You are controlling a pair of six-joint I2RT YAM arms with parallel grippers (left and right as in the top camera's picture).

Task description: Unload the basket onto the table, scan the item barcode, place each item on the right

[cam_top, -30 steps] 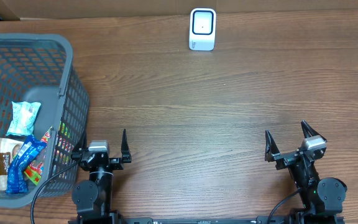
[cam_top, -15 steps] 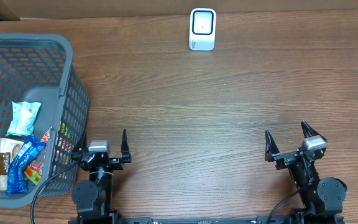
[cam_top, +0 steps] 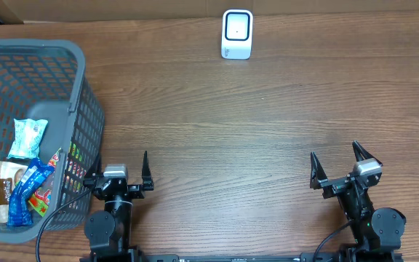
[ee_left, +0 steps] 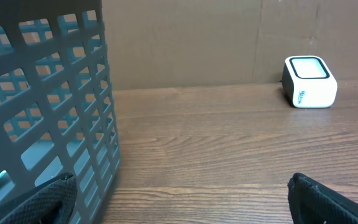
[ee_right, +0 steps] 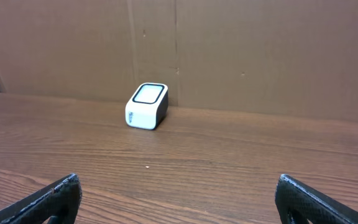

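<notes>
Task not begun: left gripper and right gripper stand apart, empty; next, the left should fetch a packet from the basket.

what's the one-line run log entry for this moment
left jaws: open, empty | right jaws: open, empty | snack packets: in basket | scanner: far edge, unused | scan: not yet done

Both arms sit tucked low at the near side. Left claw and right claw are both spread wide and empty, with the fingers pointing straight forward.
</notes>
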